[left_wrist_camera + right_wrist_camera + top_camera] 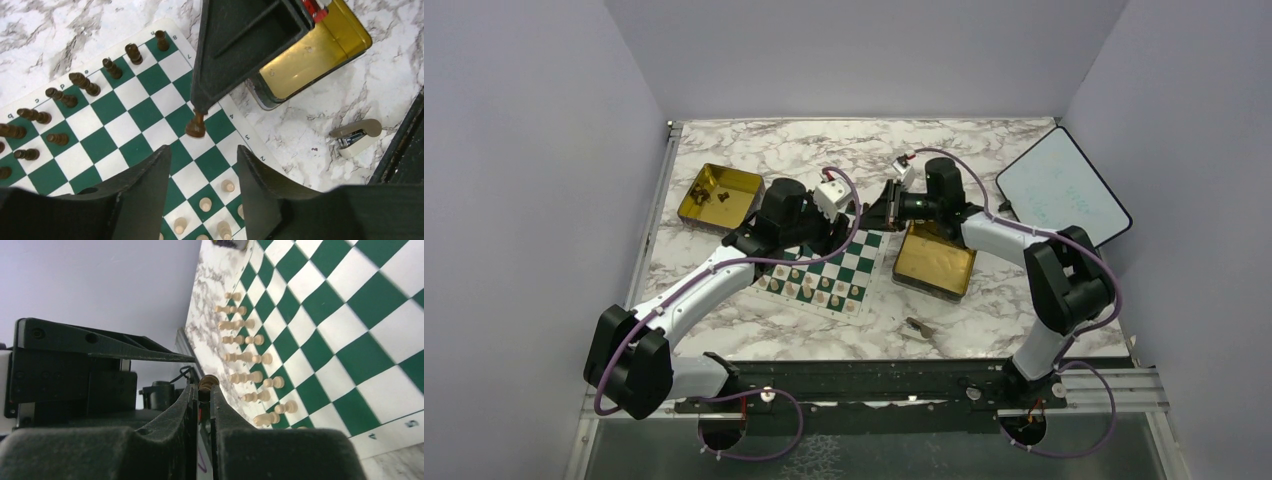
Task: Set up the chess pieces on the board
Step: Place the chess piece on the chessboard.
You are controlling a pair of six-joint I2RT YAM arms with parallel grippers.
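Placement is the step in hand, by my read. My right end effector (204, 390) is clamped shut on the head of a dark brown piece (196, 126). In the left wrist view that piece hangs upright over a mid-board square near the numbered edge of the board (150, 112); I cannot tell whether its base touches. My left end effector (202, 152) hovers just beside it, jaws spread with nothing between them, so this looks to me like a pass across the board.

The other dark pieces (85, 84) line the far ranks and the pale pieces (205, 203) stand in rows under my left fingers. The gold tin (320, 55) sits on the table (300, 125) just off the board's edge.

To do this well, I'd seat the base flat on one square before loosening. Then I'd lift the right fingers straight up so they don't tip it. I'd keep the left jaws wide and clear of the pale rows on the way in.

Writing: rank numbers run along the border, and I read a 7 and a 4. The file letters are faint. No brand shows.
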